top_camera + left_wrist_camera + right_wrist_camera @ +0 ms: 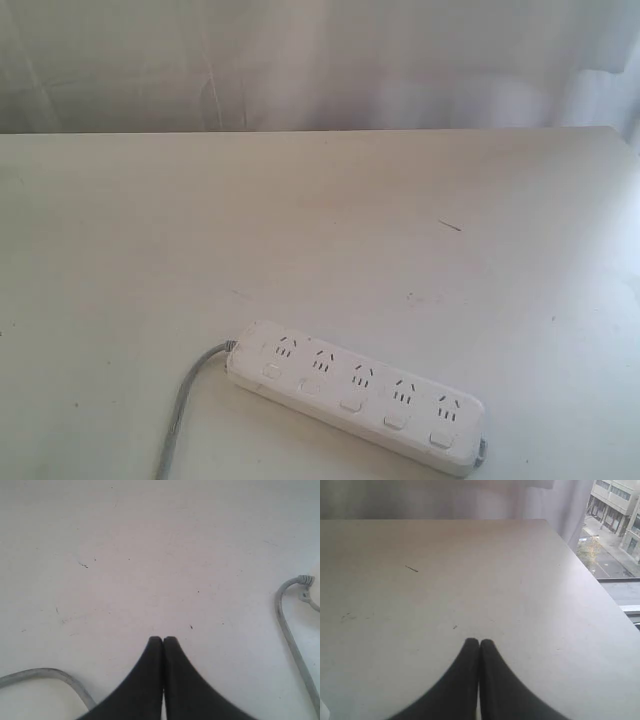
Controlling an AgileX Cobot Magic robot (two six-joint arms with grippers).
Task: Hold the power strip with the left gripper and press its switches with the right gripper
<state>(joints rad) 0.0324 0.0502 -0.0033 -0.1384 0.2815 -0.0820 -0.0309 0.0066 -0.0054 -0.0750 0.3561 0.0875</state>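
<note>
Where the pale, matte table (300, 230) runs toward the near edge of the exterior view, the strip (355, 395) lies flat on it. It is a long white plastic bar with rounded corners, set at a slant, with five socket groups in a row along its top. Its switches (350, 405), small white rounded rectangles, sit one below each socket group. A grey cord (178, 405) leaves the strip's left end and curves down out of that view. The tabletop is smooth but faintly scuffed, with a short dark mark (450, 225) well apart from the strip. Behind the table hangs a white, softly folded curtain (300, 60).

The left gripper (163, 640) has two smooth black jaws that taper to rounded tips, clenched together with nothing between them. It is over bare table, with bends of the cord off to either side and not touching it. The right gripper (479, 642) is likewise clenched and empty, its black jaws tip to tip over bare tabletop near a table corner. Beyond that corner a window (615, 530) looks onto buildings.
</note>
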